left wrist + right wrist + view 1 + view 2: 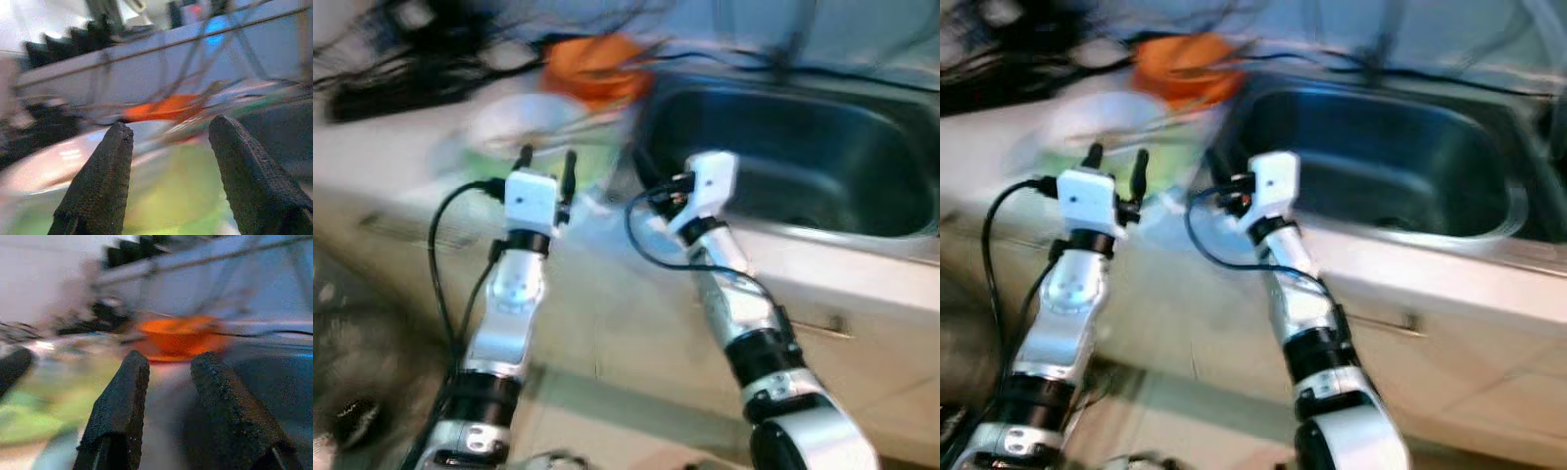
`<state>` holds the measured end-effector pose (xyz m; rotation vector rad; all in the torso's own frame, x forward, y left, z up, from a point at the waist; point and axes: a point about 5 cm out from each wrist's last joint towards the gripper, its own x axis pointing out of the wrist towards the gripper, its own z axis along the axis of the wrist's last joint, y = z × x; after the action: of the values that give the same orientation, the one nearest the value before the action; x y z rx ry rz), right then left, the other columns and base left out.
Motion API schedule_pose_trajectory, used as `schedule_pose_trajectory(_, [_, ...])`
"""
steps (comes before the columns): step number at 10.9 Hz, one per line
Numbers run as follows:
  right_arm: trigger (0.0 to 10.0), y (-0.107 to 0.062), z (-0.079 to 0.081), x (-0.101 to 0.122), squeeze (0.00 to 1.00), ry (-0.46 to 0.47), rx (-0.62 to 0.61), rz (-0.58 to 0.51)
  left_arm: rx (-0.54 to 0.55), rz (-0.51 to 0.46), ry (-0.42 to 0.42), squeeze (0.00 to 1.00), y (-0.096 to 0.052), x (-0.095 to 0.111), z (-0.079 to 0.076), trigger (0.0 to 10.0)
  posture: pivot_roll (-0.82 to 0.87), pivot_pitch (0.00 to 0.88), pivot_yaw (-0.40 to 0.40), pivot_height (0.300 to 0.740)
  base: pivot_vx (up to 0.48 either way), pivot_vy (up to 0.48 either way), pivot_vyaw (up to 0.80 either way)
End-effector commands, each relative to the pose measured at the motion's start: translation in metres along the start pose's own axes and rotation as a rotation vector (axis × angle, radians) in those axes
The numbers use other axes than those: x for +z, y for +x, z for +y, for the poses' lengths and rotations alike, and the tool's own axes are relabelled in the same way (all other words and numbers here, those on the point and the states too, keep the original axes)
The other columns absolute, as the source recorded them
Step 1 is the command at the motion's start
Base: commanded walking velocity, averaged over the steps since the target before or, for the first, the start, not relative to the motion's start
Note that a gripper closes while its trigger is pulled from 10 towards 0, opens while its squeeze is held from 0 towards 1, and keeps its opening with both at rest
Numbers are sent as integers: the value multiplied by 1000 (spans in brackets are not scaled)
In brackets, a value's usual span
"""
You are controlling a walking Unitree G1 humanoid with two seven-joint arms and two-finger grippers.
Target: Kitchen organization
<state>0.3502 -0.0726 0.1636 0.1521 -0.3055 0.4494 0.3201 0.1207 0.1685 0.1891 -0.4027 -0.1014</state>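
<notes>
- Everything I see from my head is blurred, so I give fine detail only where it holds
- My left gripper (547, 158) is raised in the centre-left of the frame, its two long black fingers pointing up and spread apart with nothing between them
- My right gripper (168, 377) sits near the middle of the frame at the left rim of the deep stainless-steel sink (822, 176); its fingers are parted with a clear gap and hold nothing
- The sink basin fills the upper right of the frame, set into a pale countertop (862, 269)
- An orange round bowl (597, 67) stands at the upper middle of the frame, just left of the sink's far corner
- A white plate-like dish (514, 122) over a pale green patch (186, 196) lies on the counter in front of the bowl, behind my left fingers; I cannot tell what the green thing is
- Dark cables and a black block (386, 93) lie along the upper left
</notes>
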Motion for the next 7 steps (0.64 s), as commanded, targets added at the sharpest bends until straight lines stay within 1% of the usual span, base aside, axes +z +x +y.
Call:
schedule_pose_trajectory(1, [10000, 3, 2, 3, 0, 5, 2, -15, -19, -23, 14, 0, 1, 4, 1, 10000, 88, 76, -3, 740, 341, 0, 0])
schedule_pose_trajectory(2, [10000, 3, 2, 3, 0, 5, 1, -13, -44, -33, 17, 0, 0, 5, -2, 10000, 88, 75, -3, 740, 296, 0, 0])
schedule_pose_trajectory(3, [10000, 3, 3, 2, 0, 4, 3, -8, -81, -50, 27, 0, -2, 7, -7, 10000, 89, 76, -2, 740, 0, 0, 0])
schedule_pose_trajectory(5, [10000, 4, 3, 2, 0, 4, 3, -7, -169, -106, 103, 0, -1, 18, -16, 10000, 91, 76, -4, 740, 0, 0, 0])
schedule_pose_trajectory(6, [10000, 4, 3, 2, 0, 3, 2, -7, -232, -121, 135, 0, -1, 22, -21, 10000, 93, 75, -3, 740, 0, 0, 0])
schedule_pose_trajectory(7, [10000, 4, 3, 2, 0, 4, 1, -6, -328, -138, 167, 0, -2, 28, -28, 10000, 94, 76, -3, 740, 0, 0, 0])
